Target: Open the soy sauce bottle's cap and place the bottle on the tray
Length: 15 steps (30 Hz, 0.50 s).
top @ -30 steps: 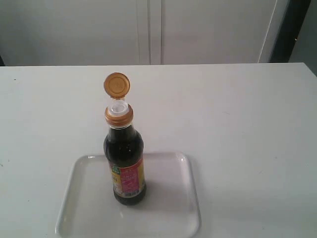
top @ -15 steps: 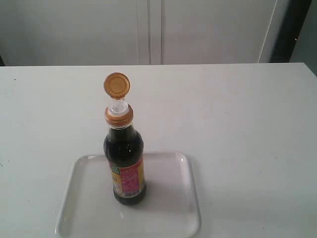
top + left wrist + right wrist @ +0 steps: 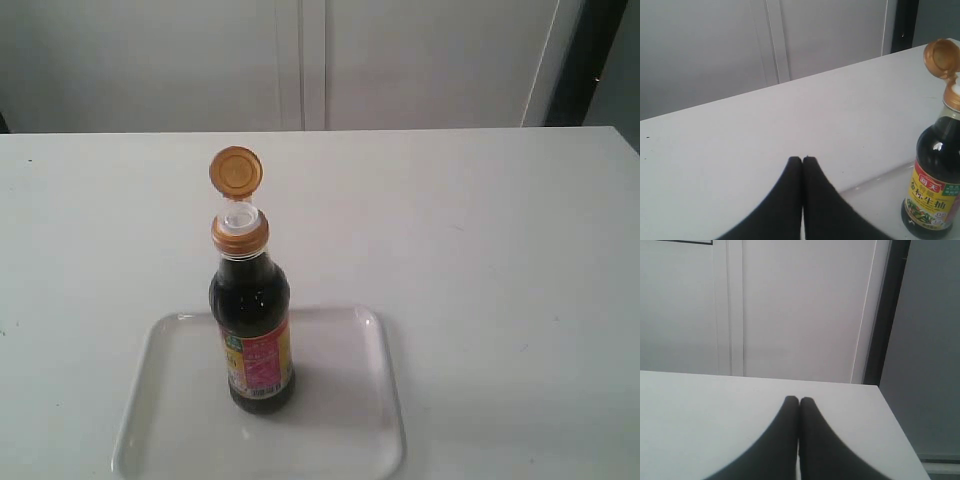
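Note:
The soy sauce bottle (image 3: 253, 330) stands upright on the white tray (image 3: 340, 420), near the tray's middle. Its golden-orange cap (image 3: 236, 171) is flipped open and stands up behind the white spout (image 3: 241, 217). In the left wrist view the bottle (image 3: 934, 185) and the open cap (image 3: 941, 56) show at the edge, on the tray (image 3: 875, 195). My left gripper (image 3: 802, 159) is shut and empty. My right gripper (image 3: 799, 400) is shut and empty above bare table. Neither gripper shows in the exterior view.
The white table (image 3: 480, 250) ends at a far edge in front of pale wall panels (image 3: 300, 60). A dark vertical strip (image 3: 590, 60) stands at the back right. The table's right corner (image 3: 880, 390) shows in the right wrist view.

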Motion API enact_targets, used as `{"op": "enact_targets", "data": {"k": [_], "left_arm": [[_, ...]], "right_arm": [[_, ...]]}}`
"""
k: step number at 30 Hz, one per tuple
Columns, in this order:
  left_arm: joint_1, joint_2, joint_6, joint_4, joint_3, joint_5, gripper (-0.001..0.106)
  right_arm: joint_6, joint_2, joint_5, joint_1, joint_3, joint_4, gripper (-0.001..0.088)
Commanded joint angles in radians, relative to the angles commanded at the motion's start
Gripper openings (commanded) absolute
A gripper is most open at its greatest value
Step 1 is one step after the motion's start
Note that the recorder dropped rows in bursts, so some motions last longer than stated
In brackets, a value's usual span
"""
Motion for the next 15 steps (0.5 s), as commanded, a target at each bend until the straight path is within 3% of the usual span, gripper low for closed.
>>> {"op": "enact_targets", "data": {"k": [15], "left_arm": [[0.0,-0.02,0.024,-0.039,0.011,0.0,0.0]], "right_arm": [[0.0,0.0,0.0,0.0,0.0,0.0,0.0]]}}
